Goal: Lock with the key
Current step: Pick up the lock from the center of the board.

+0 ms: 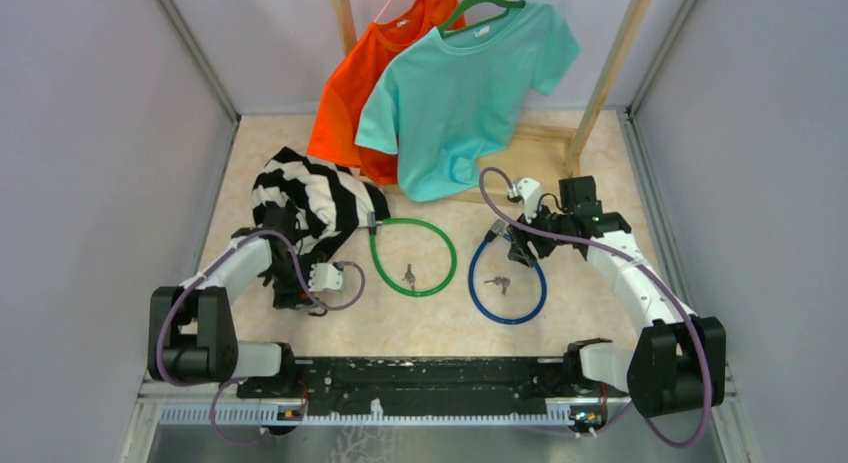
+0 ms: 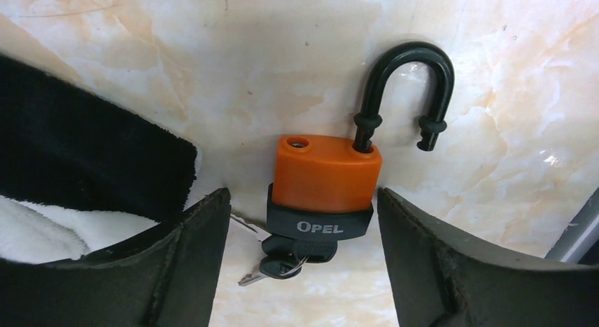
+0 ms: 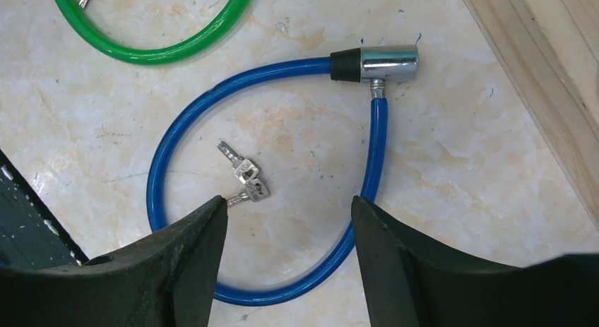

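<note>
A pale marble-patterned tabletop is seen from above, with two white robot arms mounted at its near edge. At the far left, the left gripper is lowered beside a crumpled black-and-white striped garment. Its jaws are spread wide and set to either side of an orange-bodied padlock with a black base, which lies flat on the table. A gap is visible on each side, so nothing is gripped yet. The padlock's curved black shackle is raised and swung clear of its hole, so the lock is open. A small key with a black head is seated in the base, and a second key appears to hang from its ring. The straddling position is judged to be preparation for clamping the body, so that the shackle can be pressed home and the key turned.

Toward the middle, a green plastic-coated cable lock is laid in a loop, with a small bunch of keys inside it. To its right, a blue plastic-coated cable lock is looped the same way, its ends joined at a chrome cylinder, with loose silver keys inside the loop. The right gripper is held above this loop, jaws parted and empty, apparently placed to assist. At the back, an orange T-shirt and a turquoise T-shirt are hung on a wooden rack.
</note>
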Robot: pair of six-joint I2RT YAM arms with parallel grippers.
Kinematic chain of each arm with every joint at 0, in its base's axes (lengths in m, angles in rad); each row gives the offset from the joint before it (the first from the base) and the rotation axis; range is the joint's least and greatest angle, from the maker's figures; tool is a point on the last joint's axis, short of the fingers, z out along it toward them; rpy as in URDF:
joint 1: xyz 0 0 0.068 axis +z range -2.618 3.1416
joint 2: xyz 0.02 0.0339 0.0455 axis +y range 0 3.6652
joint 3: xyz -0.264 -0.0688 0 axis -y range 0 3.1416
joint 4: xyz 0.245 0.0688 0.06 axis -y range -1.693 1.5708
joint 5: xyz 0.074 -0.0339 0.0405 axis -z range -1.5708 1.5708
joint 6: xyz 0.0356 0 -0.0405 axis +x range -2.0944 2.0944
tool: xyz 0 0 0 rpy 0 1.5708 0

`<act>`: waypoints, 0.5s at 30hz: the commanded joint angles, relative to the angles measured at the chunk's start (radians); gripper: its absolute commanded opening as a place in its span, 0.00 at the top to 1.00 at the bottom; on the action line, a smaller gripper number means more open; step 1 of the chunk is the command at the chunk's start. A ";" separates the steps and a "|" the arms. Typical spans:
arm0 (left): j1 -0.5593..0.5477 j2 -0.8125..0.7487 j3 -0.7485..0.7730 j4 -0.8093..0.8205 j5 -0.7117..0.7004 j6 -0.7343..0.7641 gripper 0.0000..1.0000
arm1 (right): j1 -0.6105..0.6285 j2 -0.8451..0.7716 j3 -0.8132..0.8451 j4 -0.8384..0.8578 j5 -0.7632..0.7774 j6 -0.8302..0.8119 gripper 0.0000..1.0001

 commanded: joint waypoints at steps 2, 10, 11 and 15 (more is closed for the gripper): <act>0.001 -0.012 -0.026 -0.034 0.030 0.005 0.30 | 0.004 -0.004 0.062 0.016 -0.001 0.004 0.36; -0.053 -0.088 0.159 -0.186 0.286 -0.192 0.77 | 0.004 -0.027 0.174 0.075 -0.071 0.050 0.34; -0.059 -0.093 0.204 -0.203 0.347 -0.238 0.82 | 0.004 -0.025 0.196 0.075 -0.098 0.055 0.34; -0.093 -0.098 0.367 -0.213 0.606 -0.443 0.95 | 0.004 -0.022 0.279 0.063 -0.278 0.036 0.34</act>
